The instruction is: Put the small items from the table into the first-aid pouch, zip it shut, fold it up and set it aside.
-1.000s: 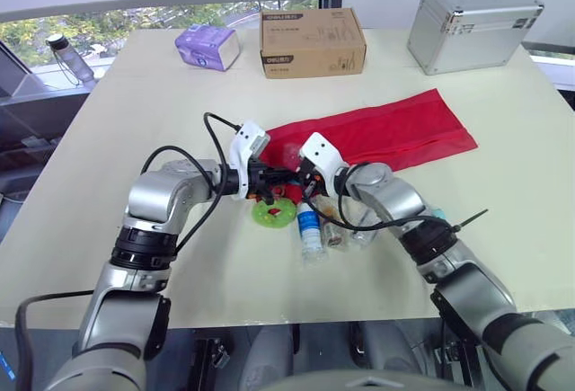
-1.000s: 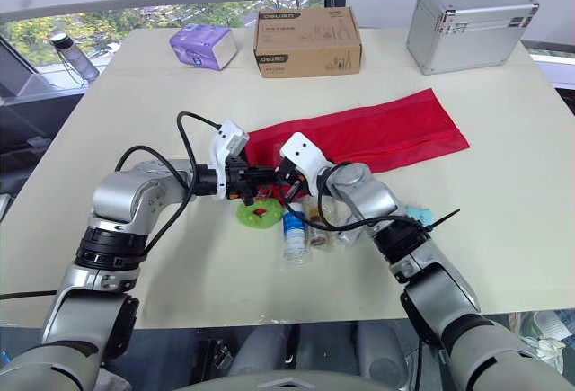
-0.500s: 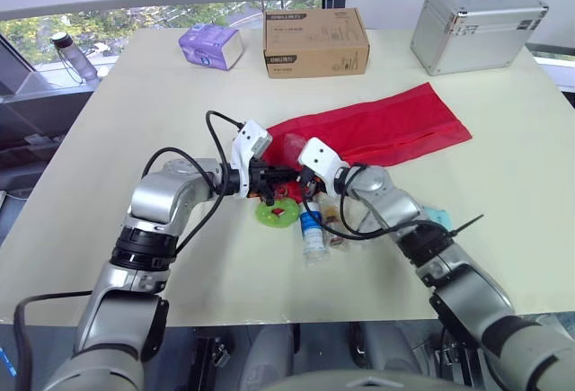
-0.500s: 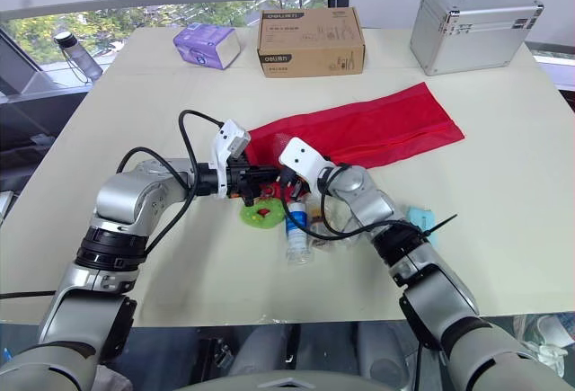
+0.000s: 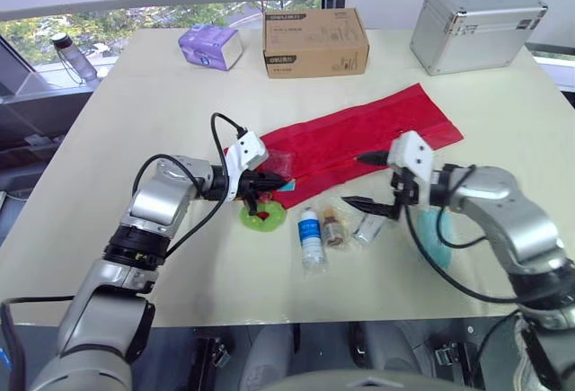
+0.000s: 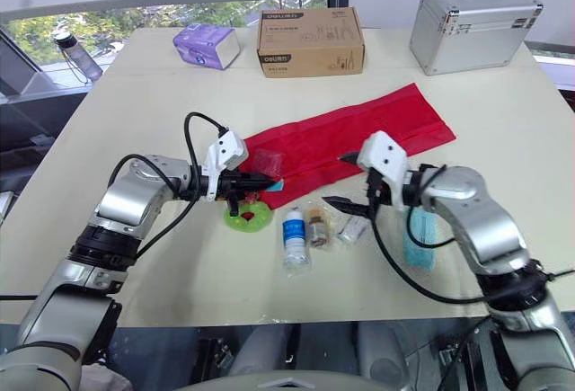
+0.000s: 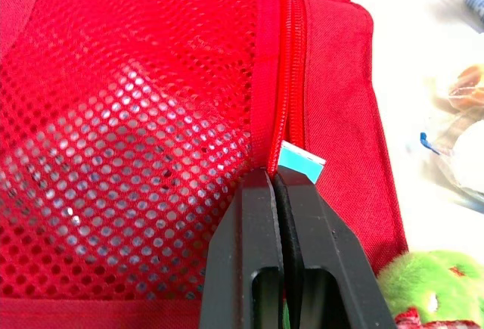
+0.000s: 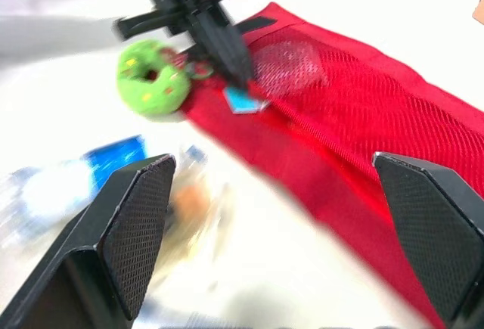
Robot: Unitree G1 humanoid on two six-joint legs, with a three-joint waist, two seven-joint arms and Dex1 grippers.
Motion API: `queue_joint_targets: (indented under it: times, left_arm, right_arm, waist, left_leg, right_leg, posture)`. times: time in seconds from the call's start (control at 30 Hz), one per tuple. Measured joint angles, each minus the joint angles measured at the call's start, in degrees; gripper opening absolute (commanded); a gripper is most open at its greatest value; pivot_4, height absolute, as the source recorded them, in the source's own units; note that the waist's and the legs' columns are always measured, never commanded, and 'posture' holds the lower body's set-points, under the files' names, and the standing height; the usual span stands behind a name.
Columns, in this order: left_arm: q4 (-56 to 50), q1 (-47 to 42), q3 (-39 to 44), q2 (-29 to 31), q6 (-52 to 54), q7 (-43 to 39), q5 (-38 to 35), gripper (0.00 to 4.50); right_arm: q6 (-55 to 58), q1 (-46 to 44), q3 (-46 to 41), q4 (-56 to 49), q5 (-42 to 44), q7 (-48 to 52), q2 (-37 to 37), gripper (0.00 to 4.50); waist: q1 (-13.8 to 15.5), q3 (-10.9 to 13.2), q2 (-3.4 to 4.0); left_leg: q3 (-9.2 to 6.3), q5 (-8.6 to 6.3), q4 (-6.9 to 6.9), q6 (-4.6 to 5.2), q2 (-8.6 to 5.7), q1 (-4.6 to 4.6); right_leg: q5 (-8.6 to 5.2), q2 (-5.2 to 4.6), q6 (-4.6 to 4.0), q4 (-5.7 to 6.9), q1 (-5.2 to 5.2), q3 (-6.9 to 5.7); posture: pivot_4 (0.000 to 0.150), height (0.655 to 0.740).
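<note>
Head views: first-aid pouch (image 5: 359, 135) lies flat and unfolded on table (image 5: 135, 112). Left gripper (image 5: 274, 180) is at the pouch's near end. Right gripper (image 5: 352, 178) hovers empty by the pouch's near edge, fingers wide apart. Loose on the table just below it are bottle (image 5: 309, 234), vial (image 5: 332, 228) and packet (image 5: 366, 226). Green toy (image 5: 261, 214) sits right under the left gripper's tip.

Left wrist view: fingers pressed together, pinching the pouch's zip edge (image 7: 283, 79). Teal card (image 7: 301, 164) pokes from the slit just beside the tips. A pale item (image 7: 128, 117) shows through the pouch wall ahead.

Right wrist view: pouch lies ahead between the spread fingers. The toy is beyond it, beside the left gripper.

Judgement: early stage. Perhaps two items are in and most are out. Zipping, folding and setting aside are not yet done.
</note>
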Motion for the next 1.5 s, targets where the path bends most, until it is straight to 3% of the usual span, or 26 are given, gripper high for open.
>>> queue_joint_targets:
  times: [0.33, 0.53, 0.6, 0.67, 0.7, 0.87, 0.97, 1.1, 1.5]
  left_arm:
    - [9.3, -0.3, 2.3, 3.0, -17.4, -6.8, 2.7, 0.0]
    - [16.8, -3.3, 3.8, 2.6, -19.4, -8.7, 3.3, 0.0]
    - [16.3, -3.2, 4.9, 1.7, -16.2, -9.5, 1.6, 0.0]
    - [12.3, -3.5, 5.3, -1.0, -11.4, -9.7, -0.6, 0.0]
    - [11.7, -3.5, 5.3, -1.4, -11.2, -9.7, -0.8, 0.0]
    - [6.7, -2.5, 5.7, -2.9, -5.2, -8.0, -2.3, 0.0]
    - [2.5, -1.6, 5.7, -5.4, -1.2, -6.0, -3.6, 0.0]
    - [0.0, -0.6, 6.0, -5.9, 2.5, -3.4, -4.4, 0.0]
    - [-5.1, 2.0, 6.0, -6.4, 5.9, -2.1, -6.5, 0.0]
  right_arm:
    - [0.8, 13.4, -15.8, -9.5, 11.5, -0.1, -4.1, 4.44]
    - [1.2, 12.2, -14.0, -10.1, 11.9, -2.4, -5.0, 4.44]
    - [3.0, 6.6, -6.4, -8.4, 10.4, -4.7, -1.1, 3.58]
    - [5.8, -1.7, 5.8, -1.5, 6.4, -9.4, 7.9, 2.43]
    - [6.1, -2.0, 6.8, -1.0, 6.3, -9.7, 8.4, 2.2]
    - [7.2, -10.0, 13.9, 11.1, 1.4, -14.0, 17.9, 0.01]
    - [5.6, -15.2, 16.9, 21.0, -2.2, -15.4, 23.5, 0.01]
    - [3.3, -16.8, 17.7, 27.6, -5.1, -14.9, 24.4, 0.01]
    - [-5.0, -18.5, 19.6, 38.3, -14.7, -18.5, 28.5, 0.01]
  waist:
    - [0.0, 0.0, -0.02]
    - [0.0, 0.0, -0.03]
    - [-0.4, 0.0, -0.11]
    - [-0.4, 0.0, -0.1]
    - [-0.1, 0.0, -0.09]
    - [0.0, 0.0, -0.11]
    - [0.0, 0.0, -0.11]
    - [-0.1, 0.0, -0.11]
    - [-0.4, 0.0, -0.1]
  left_leg:
    - [0.04, 0.0, 0.0, 0.01, 0.02, 0.01]
    - [0.03, 0.0, 0.02, 0.01, 0.02, 0.01]
    - [0.01, 0.0, 0.03, 0.01, 0.07, 0.04]
    - [-0.02, 0.0, 0.03, 0.0, 0.08, 0.04]
    - [-0.07, 0.01, 0.03, -0.01, 0.07, -0.03]
    - [-0.06, 0.14, 0.05, -0.24, -0.01, -0.07]
    - [-0.09, 0.15, 0.04, -0.25, 0.0, -0.06]
    - [-0.08, 0.15, 0.04, -0.25, 0.0, -0.05]
    - [-0.07, 0.15, 0.0, -0.26, 0.02, 0.01]
  right_leg:
    - [0.0, 0.01, 0.0, 0.0, 0.01, 0.01]
    - [0.0, 0.01, 0.01, 0.01, 0.03, -0.01]
    - [0.0, 0.05, 0.01, 0.02, 0.04, -0.03]
    - [0.0, 0.07, -0.01, 0.09, 0.04, -0.04]
    - [-0.01, 0.06, -0.01, 0.06, 0.0, -0.08]
    - [0.0, -0.01, 0.0, 0.0, 0.0, -0.09]
    - [0.0, -0.01, 0.0, 0.03, 0.0, -0.11]
    - [0.0, 0.0, 0.0, 0.04, -0.01, -0.11]
    - [0.0, 0.02, -0.01, 0.07, -0.03, -0.09]
  posture:
    - [0.15, 0.74]
    - [0.15, 0.74]
    - [0.15, 0.74]
    - [0.15, 0.74]
    - [0.15, 0.74]
    - [0.15, 0.74]
    - [0.15, 0.74]
    - [0.15, 0.74]
    - [0.15, 0.74]
